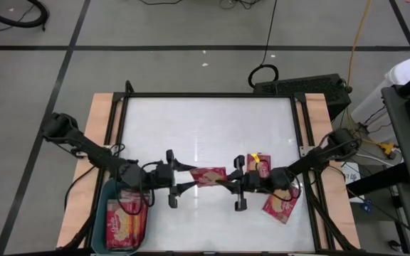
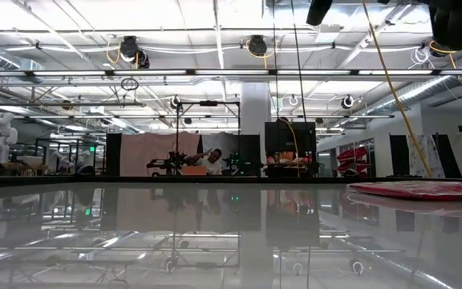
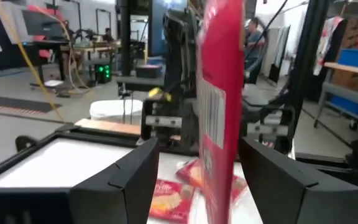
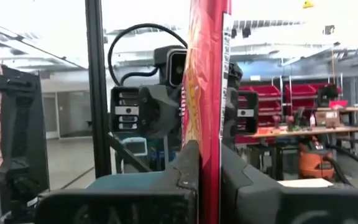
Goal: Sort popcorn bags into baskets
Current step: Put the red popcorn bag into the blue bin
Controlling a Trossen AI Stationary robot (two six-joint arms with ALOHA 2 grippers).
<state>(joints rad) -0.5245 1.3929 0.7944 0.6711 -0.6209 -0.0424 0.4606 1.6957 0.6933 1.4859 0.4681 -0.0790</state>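
A red popcorn bag (image 1: 208,175) hangs above the table's middle between my two grippers. My right gripper (image 1: 228,183) is shut on it, and the right wrist view shows the bag (image 4: 207,74) edge-on. My left gripper (image 1: 184,179) is open. Its fingers (image 3: 129,180) stand wide on either side of the bag's other end (image 3: 219,106), with a gap on both sides. Two more popcorn bags (image 1: 260,163) (image 1: 280,206) lie flat on the table by my right arm. The teal basket (image 1: 104,213) at the near left holds red bags. My right gripper pinches the end of the bag nearest to it (image 4: 207,146) between its two fingers. The fingers come in about level from the table's right side. The bag is lifted clear of the table, stands on edge and sticks out toward my left gripper.
A wooden strip (image 1: 98,135) and a black frame border the white table top on the left and right. Much of the far half of the table (image 1: 205,128) is bare. The low view shows one bag (image 2: 423,190) lying flat at the right.
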